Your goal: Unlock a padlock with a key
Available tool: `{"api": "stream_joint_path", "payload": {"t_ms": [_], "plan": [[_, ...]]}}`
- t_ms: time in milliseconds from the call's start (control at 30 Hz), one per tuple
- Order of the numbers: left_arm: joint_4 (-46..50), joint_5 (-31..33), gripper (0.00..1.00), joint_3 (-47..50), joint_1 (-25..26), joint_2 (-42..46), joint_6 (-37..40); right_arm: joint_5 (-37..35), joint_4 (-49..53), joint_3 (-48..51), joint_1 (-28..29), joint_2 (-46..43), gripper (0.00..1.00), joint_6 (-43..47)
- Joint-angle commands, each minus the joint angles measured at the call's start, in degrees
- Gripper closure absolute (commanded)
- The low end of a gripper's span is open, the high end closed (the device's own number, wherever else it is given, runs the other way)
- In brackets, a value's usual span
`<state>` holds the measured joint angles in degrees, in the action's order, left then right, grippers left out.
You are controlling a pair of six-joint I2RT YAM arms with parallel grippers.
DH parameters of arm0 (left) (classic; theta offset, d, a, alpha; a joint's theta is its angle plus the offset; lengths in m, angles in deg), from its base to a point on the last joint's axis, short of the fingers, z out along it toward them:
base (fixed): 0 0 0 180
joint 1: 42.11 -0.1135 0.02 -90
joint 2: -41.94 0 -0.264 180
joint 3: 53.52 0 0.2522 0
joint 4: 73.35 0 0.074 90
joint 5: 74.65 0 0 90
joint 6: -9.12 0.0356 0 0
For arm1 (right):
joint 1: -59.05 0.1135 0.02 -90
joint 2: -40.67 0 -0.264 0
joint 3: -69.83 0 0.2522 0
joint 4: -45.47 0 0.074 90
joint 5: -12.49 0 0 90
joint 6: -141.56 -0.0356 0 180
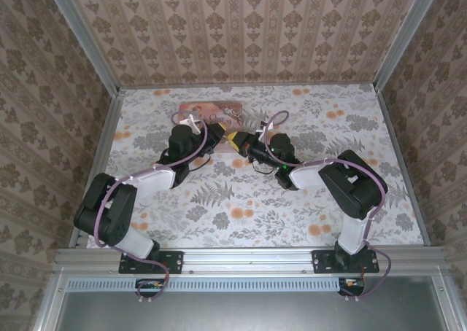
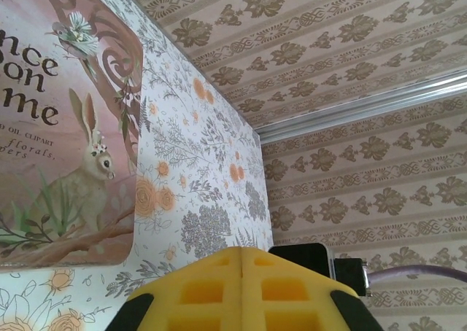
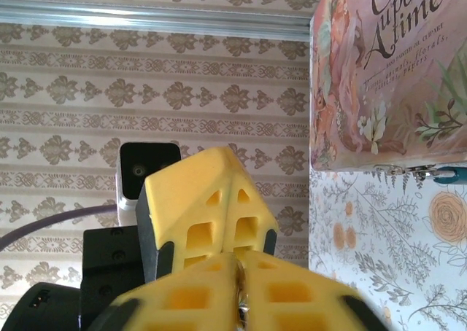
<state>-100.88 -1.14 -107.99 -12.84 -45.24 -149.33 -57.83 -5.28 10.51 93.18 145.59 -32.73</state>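
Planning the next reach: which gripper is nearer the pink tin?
Left, narrowly: left gripper sits just in front of the pink tin; right gripper meets it slightly farther right.

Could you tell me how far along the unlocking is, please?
Done: the left gripper pinches a thin sliver, apparently the key. In hand: the handover from right gripper to left; it hovers beside the pink tin. Remaining: the teal padlock at the tin's edge has no key in it; insert and turn.

The padlock (image 3: pixel 454 174) is a teal sliver cut off by the frame edge, with silvery metal running from it along the bottom edge of the tin (image 3: pixel 387 76). The key (image 3: pixel 241 300) is a thin dark strip, edge-on, pinched between the pads of my left gripper.
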Motion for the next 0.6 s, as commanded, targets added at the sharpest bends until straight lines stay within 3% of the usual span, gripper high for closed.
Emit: {"api": "stream_joint_path", "payload": {"t_ms": [0,100,167,300,567], "plan": [[-2.28,-0.74,1.0,-1.26,0.36,0.29,1.33,-0.34,-1.98,0.82,0.24,-2.66,0.71,1.05],[-1.73,-1.04,1.0,-1.3,0.3,0.92,2.07,-0.47,-1.42,1.37,-0.1,-3.3,0.52,1.38],[-1.59,-1.3,1.0,-1.23,0.17,1.3,2.47,-0.41,-1.11,1.81,-0.49,-3.74,0.46,1.71],[-1.33,-2.71,1.0,-1.48,-0.26,1.84,3.3,0.09,-0.38,2.8,-1.75,-4.64,0.42,2.82],[-0.89,-9.67,1.0,-3.79,-1.66,2.01,6.23,6.79,-3.19,2.68,-5.39,-3.97,0.46,8.35]]}}
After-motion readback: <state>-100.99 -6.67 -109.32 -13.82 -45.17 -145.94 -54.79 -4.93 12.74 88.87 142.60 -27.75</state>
